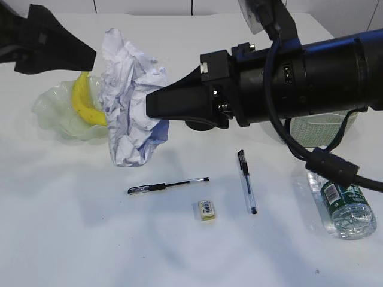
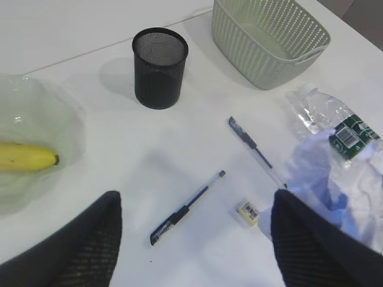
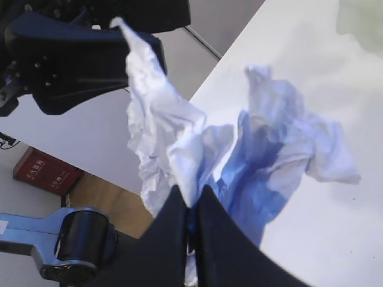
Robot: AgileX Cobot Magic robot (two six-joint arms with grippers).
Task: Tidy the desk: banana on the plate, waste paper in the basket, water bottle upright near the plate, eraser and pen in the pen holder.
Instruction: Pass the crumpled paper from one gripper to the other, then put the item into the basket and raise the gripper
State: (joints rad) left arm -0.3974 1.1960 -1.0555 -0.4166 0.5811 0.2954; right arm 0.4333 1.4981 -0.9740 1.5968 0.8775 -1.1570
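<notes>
My right gripper (image 1: 152,106) (image 3: 192,200) is shut on a crumpled white and blue waste paper (image 1: 128,89) (image 3: 269,161), held up above the table. The left gripper (image 1: 90,57) (image 2: 196,197) hangs open and empty just left of the paper. A banana (image 1: 84,101) (image 2: 27,156) lies on the pale green plate (image 1: 51,110). Two pens (image 1: 169,186) (image 1: 247,181) and a small eraser (image 1: 207,209) (image 2: 248,210) lie on the table. The water bottle (image 1: 344,206) (image 2: 335,125) lies on its side at the right. The pen holder (image 2: 159,67) and basket (image 2: 269,39) stand behind.
The right arm (image 1: 311,75) stretches across the exterior view and covers most of the pen holder and part of the basket (image 1: 323,128). The white table (image 1: 90,239) runs to the front edge below the pens.
</notes>
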